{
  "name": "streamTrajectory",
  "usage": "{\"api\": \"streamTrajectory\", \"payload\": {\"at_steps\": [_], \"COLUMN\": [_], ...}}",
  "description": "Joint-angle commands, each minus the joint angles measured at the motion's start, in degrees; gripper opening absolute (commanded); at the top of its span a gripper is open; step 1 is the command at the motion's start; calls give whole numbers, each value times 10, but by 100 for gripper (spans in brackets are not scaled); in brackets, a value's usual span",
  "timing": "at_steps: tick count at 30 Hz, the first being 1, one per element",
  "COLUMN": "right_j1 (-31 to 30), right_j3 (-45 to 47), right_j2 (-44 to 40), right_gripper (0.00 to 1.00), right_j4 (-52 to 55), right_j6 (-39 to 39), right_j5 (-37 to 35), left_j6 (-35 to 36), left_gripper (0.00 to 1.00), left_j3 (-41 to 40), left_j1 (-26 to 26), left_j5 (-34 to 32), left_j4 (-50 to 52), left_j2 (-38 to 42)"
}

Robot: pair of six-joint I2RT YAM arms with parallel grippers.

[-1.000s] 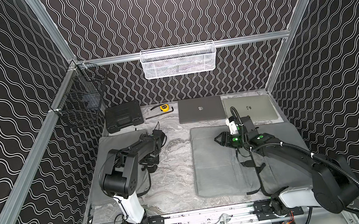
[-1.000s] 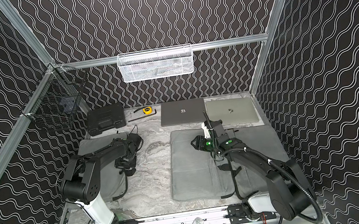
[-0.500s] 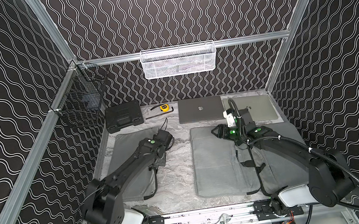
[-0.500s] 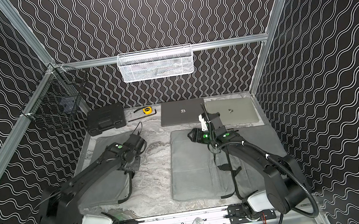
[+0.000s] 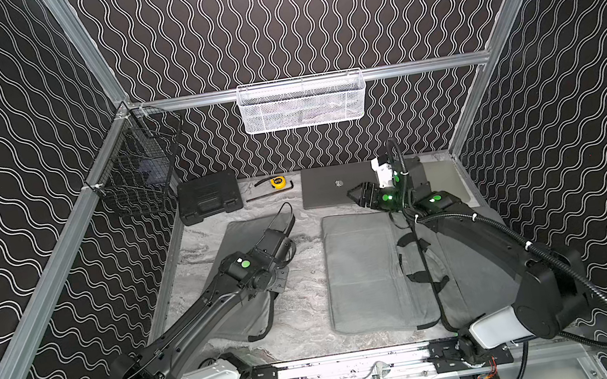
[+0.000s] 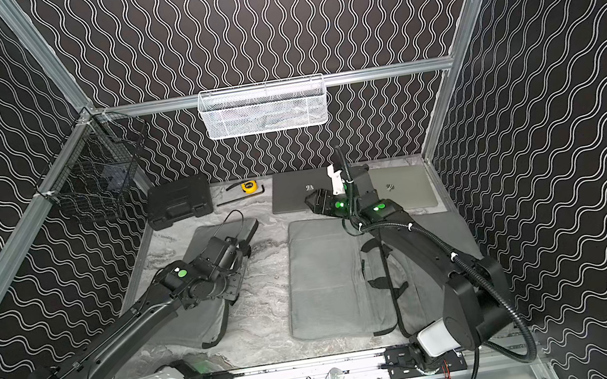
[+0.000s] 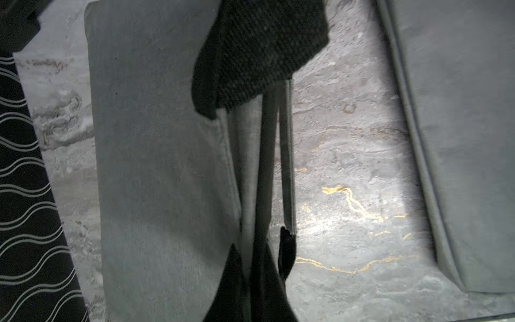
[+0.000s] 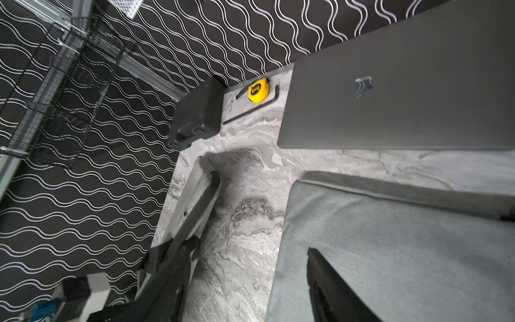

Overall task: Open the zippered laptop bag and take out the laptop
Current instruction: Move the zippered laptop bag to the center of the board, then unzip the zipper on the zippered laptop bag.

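The left gripper [image 5: 287,223] is closed at the inner edge of the left laptop bag [image 5: 237,235] on the marble table [image 5: 310,303]; whether it pinches fabric I cannot tell. The right gripper [image 5: 355,194] hovers above the right laptop bag's [image 5: 363,271] far edge, by the dark gray laptop [image 5: 326,191]; its jaw width is unclear.

1. Centre right in a top view, flat on the worktop [image 5: 307,308]: large bag [image 5: 367,270].
2. Left of it, apart: smaller bag [image 5: 239,232].
3. Behind both, left to right across mid-frame: tool case [image 5: 208,196], tape measure [image 5: 277,181], laptop [image 5: 328,191], second laptop [image 5: 451,180].
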State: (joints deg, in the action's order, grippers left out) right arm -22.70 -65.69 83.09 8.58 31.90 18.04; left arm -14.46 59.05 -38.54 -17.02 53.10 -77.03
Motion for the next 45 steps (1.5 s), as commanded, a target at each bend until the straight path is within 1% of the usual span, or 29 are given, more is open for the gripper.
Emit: {"api": "streamTrajectory", "payload": {"at_steps": [1,4,6,8,10,13,15,17,22,24,26,29,31,32,34,36,38,40,42,45], "right_j1": [18,44,53,54,54,53,49,42,14,2,-11,-20,-20,-20,-20,-38,-38,-39,-42,-45], "right_j3": [26,36,32,21,10,4,12,14,11,14,13,-6,-24,-32,-37,-32,-24,-15,-3,12], "right_j2": [-14,-12,-3,12,29,56,77,96,123,134,148,179,199,205,202,191,180,166,150,132], "right_gripper": [69,70,70,70,70,70,69,70,70,70,70,70,65,60,45,25,11,1,0,0], "right_j4": [26,12,0,-2,-6,-38,-83,-102,-77,-64,-66,-72,-72,-72,-75,-79,-83,-86,-92,-99], "right_j6": [6,31,43,43,50,76,111,129,123,129,132,135,134,131,123,115,115,121,129,141], "right_j5": [8,51,82,95,111,138,165,182,177,162,150,156,163,165,154,133,120,113,104,91], "left_j6": [58,87,104,124,139,161,176,186,196,197,199,204,205,204,202,198,190,183,177,172], "left_gripper": [0,0,0,0,0,0,0,0,0,0,0,0,0,0,0,0,0,8,21,35], "left_j3": [30,41,30,13,-4,-26,-37,-44,-40,-44,-46,-49,-50,-48,-45,-42,-41,-40,-36,-21], "left_j1": [-6,-10,-11,-12,-12,-12,-12,-12,-13,-14,-14,-16,-18,-19,-19,-21,-25,-31,-36,-43], "left_j5": [40,69,100,139,164,188,205,213,229,235,245,263,262,258,249,233,216,204,196,188], "left_j4": [-90,-87,-100,-121,-140,-157,-161,-167,-171,-179,-183,-188,-189,-185,-180,-175,-173,-178,-190,-211], "left_j2": [-1,7,25,46,63,75,72,66,56,59,60,58,54,50,41,33,27,23,17,1]}}
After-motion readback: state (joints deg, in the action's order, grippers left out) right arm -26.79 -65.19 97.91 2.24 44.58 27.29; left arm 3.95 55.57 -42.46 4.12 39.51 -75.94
